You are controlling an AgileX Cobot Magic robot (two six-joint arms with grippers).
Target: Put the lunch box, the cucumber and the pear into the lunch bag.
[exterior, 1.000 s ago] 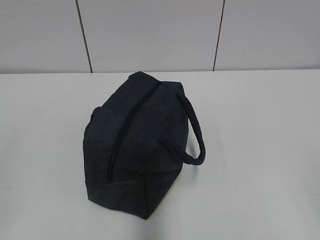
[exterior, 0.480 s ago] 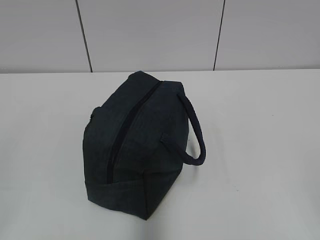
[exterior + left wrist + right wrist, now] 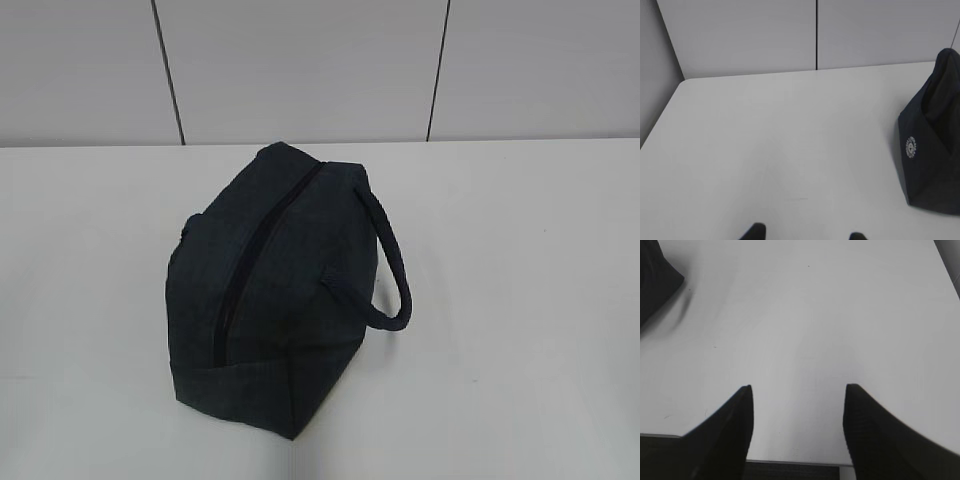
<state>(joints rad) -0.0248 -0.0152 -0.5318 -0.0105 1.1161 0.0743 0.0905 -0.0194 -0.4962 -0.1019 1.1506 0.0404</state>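
We see the lunch bag point(image 3: 270, 290) standing alone on the white bench point(image 3: 520, 300), roughly midway between the left and right edges and reaching from near the back edge toward the front. Its zipper point(image 3: 245, 255) runs along the top ridge and looks closed along the length we can see. One loop handle point(image 3: 385, 265) hangs out over the right side of the bag, its lower curve near the bench surface.

From the left wrist view, the bag point(image 3: 935, 135) sits at the right border, showing a small round white emblem point(image 3: 911, 147) on its end panel (the print is too small to read). The left end effector point(image 3: 802, 235) shows only two dark tips at the bottom edge, set apart with bare bench between them, holding nothing.

In the right wrist view, the right end effector point(image 3: 797, 412) is spread wide above the front edge of the bench, empty; a corner of the bag point(image 3: 657, 282) shows at the upper left, well apart from the fingers point(image 3: 725, 435)
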